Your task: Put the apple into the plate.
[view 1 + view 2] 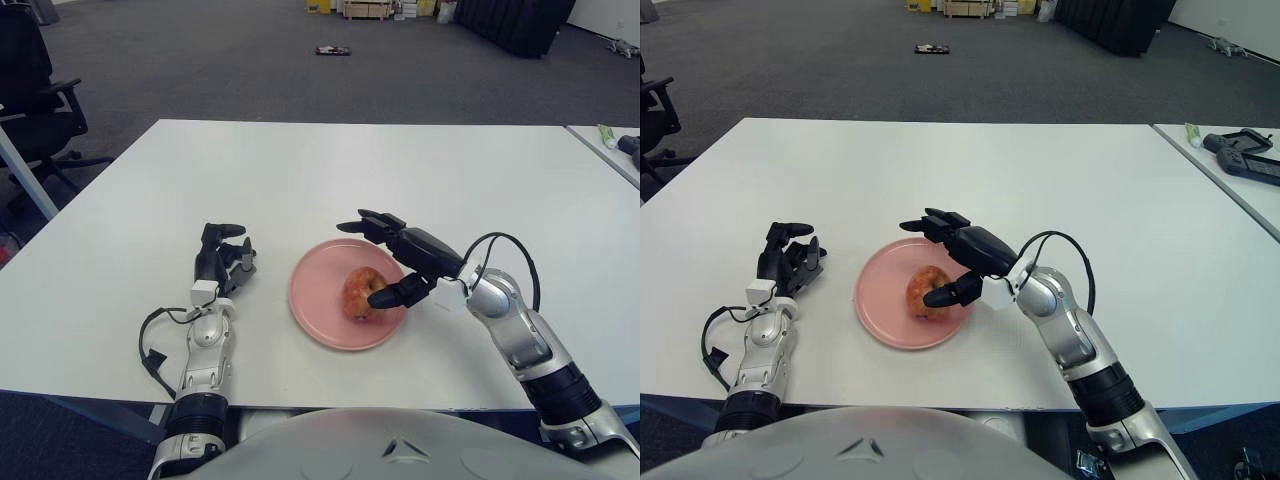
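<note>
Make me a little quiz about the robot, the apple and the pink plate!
1. True or false: the apple lies on the pink plate.
2. Which hand is by the apple: A) left hand, B) right hand?
3. Fill in: the right hand's fingers are ____, not gripping the apple.

Key:
1. True.
2. B. The right hand is over the plate; the left hand shows to the left of the plate.
3. Spread open; only its thumb tip seems to be against the apple.
</note>
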### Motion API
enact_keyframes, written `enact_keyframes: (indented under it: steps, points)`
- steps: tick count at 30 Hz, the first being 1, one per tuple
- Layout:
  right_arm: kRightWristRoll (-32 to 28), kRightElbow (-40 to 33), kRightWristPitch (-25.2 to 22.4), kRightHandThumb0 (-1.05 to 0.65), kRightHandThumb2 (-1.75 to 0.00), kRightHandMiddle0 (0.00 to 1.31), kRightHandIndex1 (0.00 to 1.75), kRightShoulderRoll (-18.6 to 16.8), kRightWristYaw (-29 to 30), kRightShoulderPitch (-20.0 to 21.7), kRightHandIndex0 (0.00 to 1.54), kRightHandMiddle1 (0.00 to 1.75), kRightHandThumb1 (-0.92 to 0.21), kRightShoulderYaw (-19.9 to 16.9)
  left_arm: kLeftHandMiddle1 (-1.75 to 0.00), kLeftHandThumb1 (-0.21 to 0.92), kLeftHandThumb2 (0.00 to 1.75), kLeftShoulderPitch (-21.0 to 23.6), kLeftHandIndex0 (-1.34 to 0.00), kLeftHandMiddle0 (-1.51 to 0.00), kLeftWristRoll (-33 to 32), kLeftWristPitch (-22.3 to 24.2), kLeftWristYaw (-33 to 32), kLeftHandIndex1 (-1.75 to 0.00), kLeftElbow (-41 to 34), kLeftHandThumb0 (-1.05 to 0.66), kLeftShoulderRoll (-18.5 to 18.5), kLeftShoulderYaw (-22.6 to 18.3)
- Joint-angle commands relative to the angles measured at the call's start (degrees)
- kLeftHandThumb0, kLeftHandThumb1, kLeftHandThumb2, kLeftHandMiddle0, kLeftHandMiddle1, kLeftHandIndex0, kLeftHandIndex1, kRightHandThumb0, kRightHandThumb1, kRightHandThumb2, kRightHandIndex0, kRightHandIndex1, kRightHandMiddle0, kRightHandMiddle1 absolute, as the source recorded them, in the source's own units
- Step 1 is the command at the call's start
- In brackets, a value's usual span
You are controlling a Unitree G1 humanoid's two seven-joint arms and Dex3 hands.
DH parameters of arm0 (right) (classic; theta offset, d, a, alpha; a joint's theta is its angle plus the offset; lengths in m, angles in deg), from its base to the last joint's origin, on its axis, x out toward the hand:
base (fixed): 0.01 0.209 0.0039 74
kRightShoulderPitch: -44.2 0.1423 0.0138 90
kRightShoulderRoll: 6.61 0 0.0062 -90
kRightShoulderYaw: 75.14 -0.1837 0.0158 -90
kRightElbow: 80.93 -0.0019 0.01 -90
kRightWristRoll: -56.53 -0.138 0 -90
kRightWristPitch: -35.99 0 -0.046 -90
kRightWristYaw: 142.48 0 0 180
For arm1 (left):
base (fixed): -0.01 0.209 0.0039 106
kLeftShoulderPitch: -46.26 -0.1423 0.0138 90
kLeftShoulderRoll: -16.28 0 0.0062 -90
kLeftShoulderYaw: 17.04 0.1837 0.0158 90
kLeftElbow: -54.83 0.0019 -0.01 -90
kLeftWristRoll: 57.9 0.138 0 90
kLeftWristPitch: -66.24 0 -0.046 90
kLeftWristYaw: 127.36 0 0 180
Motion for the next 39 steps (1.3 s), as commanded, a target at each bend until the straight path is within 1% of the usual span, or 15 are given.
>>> enact_keyframes:
  steps: [1,11,15,17,18,19,20,21,23,25,26,28,31,34,39]
  points:
    - [-1.2,-0.9,0.7,-1.03,-0.49,0.00,0.00,0.5,-0.1,-0.4,0.00,0.09,-0.92,-0.6,-1.57,0.70,0.83,-0.2,-0.33,-0.58,-0.2,0.9,-0.1,-1.75,0.9,-0.38,0.1,0.1]
    - [-5.6,-0.1,2.8,-1.05,-0.51,0.00,0.00,-0.1,0.6,-1.5,0.00,0.05,-0.92,-2.1,-1.54,0.72,0.81,0.0,-0.32,-0.58,-0.2,0.0,0.2,-1.75,1.7,-0.38,-0.2,0.1]
    - [-8.2,0.5,3.9,-1.04,-0.51,0.02,0.00,-1.8,2.7,-2.5,0.00,0.03,-0.92,-3.6,-1.55,0.72,0.81,0.1,-0.32,-0.57,-0.5,-0.4,0.4,-1.75,2.0,-0.37,-0.2,0.0]
    - [-9.3,1.0,4.6,-1.02,-0.52,0.01,0.00,-3.2,4.4,-3.1,0.00,0.10,-0.92,-4.5,-1.55,0.72,0.81,0.1,-0.32,-0.58,-0.6,-0.3,0.3,-1.75,2.0,-0.37,-0.2,0.0]
    - [-10.0,1.8,6.0,-1.01,-0.52,0.01,0.00,-4.5,6.2,-3.5,0.01,0.12,-0.92,-5.2,-1.55,0.72,0.81,0.1,-0.32,-0.58,-0.6,-0.1,0.3,-1.75,2.0,-0.37,-0.2,0.0]
    - [-10.3,2.3,7.0,-0.99,-0.51,0.00,0.03,-5.3,7.3,-3.7,0.05,0.21,-0.92,-5.6,-1.54,0.71,0.82,0.1,-0.32,-0.59,-0.6,0.0,0.3,-1.75,2.0,-0.38,-0.2,0.0]
    - [-11.0,3.6,9.5,-0.98,-0.51,0.00,0.04,-7.0,9.5,-4.1,0.07,0.25,-0.92,-6.3,-1.54,0.71,0.82,0.1,-0.32,-0.59,-0.5,0.2,0.2,-1.75,1.9,-0.38,-0.2,0.1]
    - [-11.4,4.5,11.3,-0.95,-0.50,0.00,0.12,-8.2,11.0,-4.4,0.12,0.46,-0.92,-6.7,-1.54,0.71,0.82,0.1,-0.32,-0.60,-0.5,0.4,0.2,-1.75,1.8,-0.38,-0.2,0.1]
    - [-12.5,6.2,14.3,-0.92,-0.51,0.00,0.33,-11.1,14.0,-4.8,0.11,0.70,-0.92,-7.4,-1.54,0.71,0.83,0.1,-0.32,-0.61,-0.4,0.8,0.0,-1.75,1.6,-0.38,-0.2,0.2]
    - [-12.9,7.5,16.6,-0.87,-0.54,0.00,0.59,-13.3,16.4,-5.0,0.11,0.98,-0.91,-8.1,-1.55,0.70,0.83,0.0,-0.32,-0.62,-0.3,1.0,0.0,-1.75,1.4,-0.38,-0.2,0.2]
    - [-13.2,8.3,18.1,-0.86,-0.55,0.00,0.64,-14.5,17.7,-5.2,0.11,1.03,-0.91,-8.5,-1.55,0.70,0.83,0.0,-0.32,-0.62,-0.2,0.9,-0.1,-1.75,1.5,-0.38,-0.2,0.2]
    - [-13.2,9.7,20.7,-0.79,-0.66,0.01,0.80,-16.5,20.1,-5.3,0.14,1.22,-0.86,-9.3,-1.54,0.69,0.85,0.1,-0.33,-0.63,-0.1,0.7,-0.1,-1.75,1.5,-0.38,-0.2,0.3]
    - [-11.8,11.1,23.5,-0.70,-0.77,0.13,0.93,-18.3,22.9,-5.3,0.21,1.32,-0.82,-10.4,-1.55,0.67,0.88,0.0,-0.35,-0.65,0.0,0.6,-0.2,-1.75,1.5,-0.38,-0.2,0.3]
    - [-9.5,12.1,25.0,-0.64,-0.86,0.22,1.01,-19.9,26.4,-5.6,0.27,1.36,-0.79,-12.3,-1.55,0.66,0.89,0.0,-0.35,-0.64,-0.1,0.7,0.0,-1.75,1.4,-0.38,-0.3,0.3]
    - [-9.7,13.6,25.5,-0.56,-0.99,0.31,1.12,-21.9,29.6,-6.5,0.38,1.40,-0.78,-14.0,-1.56,0.67,0.87,0.0,-0.35,-0.62,-0.4,0.0,0.0,-1.75,1.8,-0.38,-0.2,0.1]
